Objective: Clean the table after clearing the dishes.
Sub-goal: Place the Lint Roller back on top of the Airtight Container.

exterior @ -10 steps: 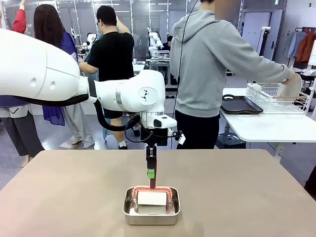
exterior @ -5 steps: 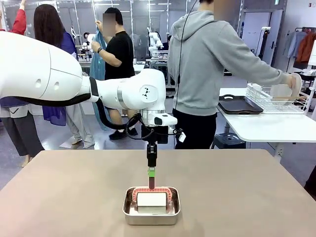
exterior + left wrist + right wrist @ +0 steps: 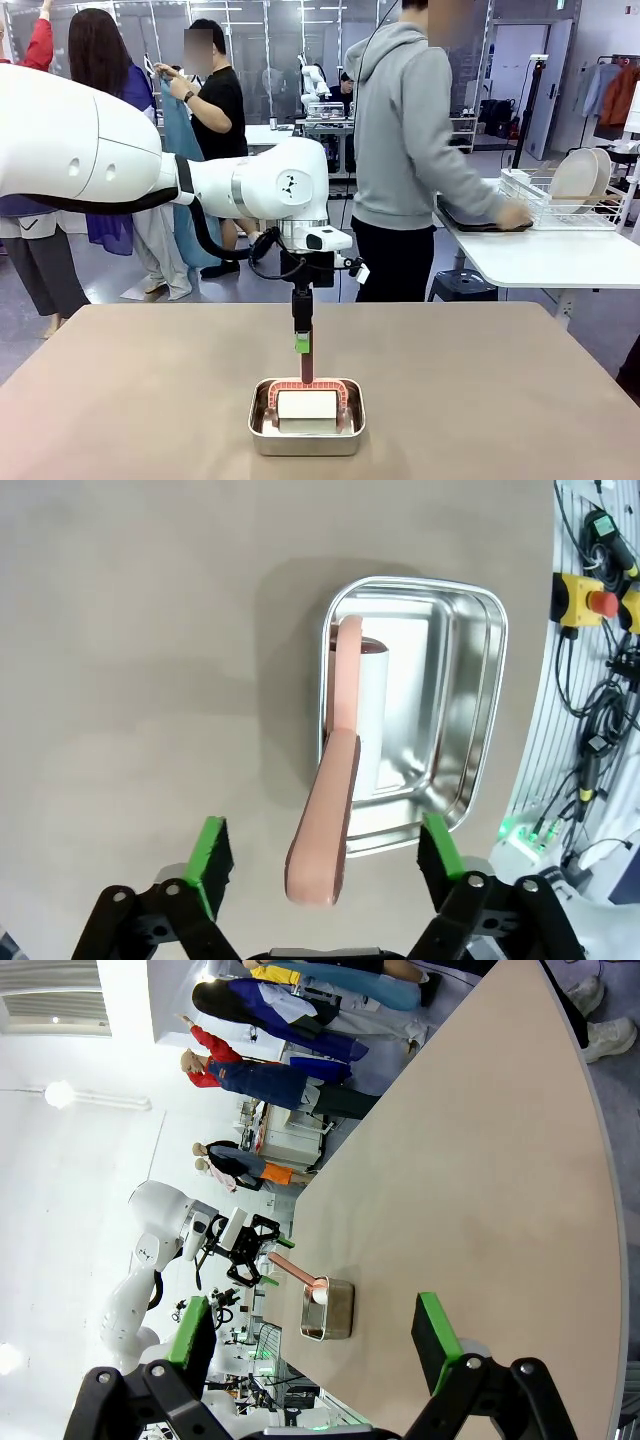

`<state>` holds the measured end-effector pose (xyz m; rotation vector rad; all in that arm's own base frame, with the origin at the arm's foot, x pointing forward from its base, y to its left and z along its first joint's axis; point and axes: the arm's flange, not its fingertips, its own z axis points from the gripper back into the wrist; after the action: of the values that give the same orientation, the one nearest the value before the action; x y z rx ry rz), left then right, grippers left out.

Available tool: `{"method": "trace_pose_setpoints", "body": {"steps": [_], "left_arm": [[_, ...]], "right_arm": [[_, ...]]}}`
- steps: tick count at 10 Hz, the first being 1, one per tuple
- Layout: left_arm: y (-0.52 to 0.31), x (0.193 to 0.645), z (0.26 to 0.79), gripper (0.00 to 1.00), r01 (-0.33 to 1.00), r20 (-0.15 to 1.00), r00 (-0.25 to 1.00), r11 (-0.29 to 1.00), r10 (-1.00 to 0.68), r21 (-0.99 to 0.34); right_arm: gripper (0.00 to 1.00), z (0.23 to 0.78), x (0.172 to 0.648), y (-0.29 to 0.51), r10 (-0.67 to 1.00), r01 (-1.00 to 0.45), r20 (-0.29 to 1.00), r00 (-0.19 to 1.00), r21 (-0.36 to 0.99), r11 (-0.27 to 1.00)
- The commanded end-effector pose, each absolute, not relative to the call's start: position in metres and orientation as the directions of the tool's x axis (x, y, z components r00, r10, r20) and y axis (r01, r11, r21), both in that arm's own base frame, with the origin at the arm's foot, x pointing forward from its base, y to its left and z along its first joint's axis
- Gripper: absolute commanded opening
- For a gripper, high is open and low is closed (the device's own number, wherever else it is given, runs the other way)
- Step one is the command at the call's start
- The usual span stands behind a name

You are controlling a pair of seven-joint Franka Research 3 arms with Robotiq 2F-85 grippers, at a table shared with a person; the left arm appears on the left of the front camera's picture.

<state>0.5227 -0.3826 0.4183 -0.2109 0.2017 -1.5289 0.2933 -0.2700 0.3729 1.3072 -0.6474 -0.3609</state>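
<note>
Both fingers of the left pincer [image 3: 325, 855] stood spread, the pink handle [image 3: 325, 825] loose between them, steel pan [image 3: 470, 710] beyond.

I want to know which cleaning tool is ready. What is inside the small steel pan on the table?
Inside the steel pan stands a white roller on a pink handle, which sticks out over the rim between the open left gripper fingers. The pan floor under the roller is hidden.

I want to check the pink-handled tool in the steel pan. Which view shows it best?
The left wrist view: the tool lies large, handle leaning out of the pan. The front view shows it face-on; the right wrist view, tiny.
</note>
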Motion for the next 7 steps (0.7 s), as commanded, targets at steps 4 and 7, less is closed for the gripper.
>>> {"method": "trace_pose_setpoints", "body": {"steps": [4, 7], "left_arm": [[-0.381, 0.523, 0.419, 1.0, 0.965, 0.006, 0.03, 0.028, -1.0, -0.261], [-0.381, 0.523, 0.419, 1.0, 0.965, 0.006, 0.03, 0.028, -1.0, -0.261]], "right_arm": [[1.0, 0.376, 0.293, -0.269, -0.593, -0.119, 0.242, 0.768, 0.964, 0.239], [1.0, 0.376, 0.293, -0.269, -0.593, -0.119, 0.242, 0.768, 0.964, 0.239]]}}
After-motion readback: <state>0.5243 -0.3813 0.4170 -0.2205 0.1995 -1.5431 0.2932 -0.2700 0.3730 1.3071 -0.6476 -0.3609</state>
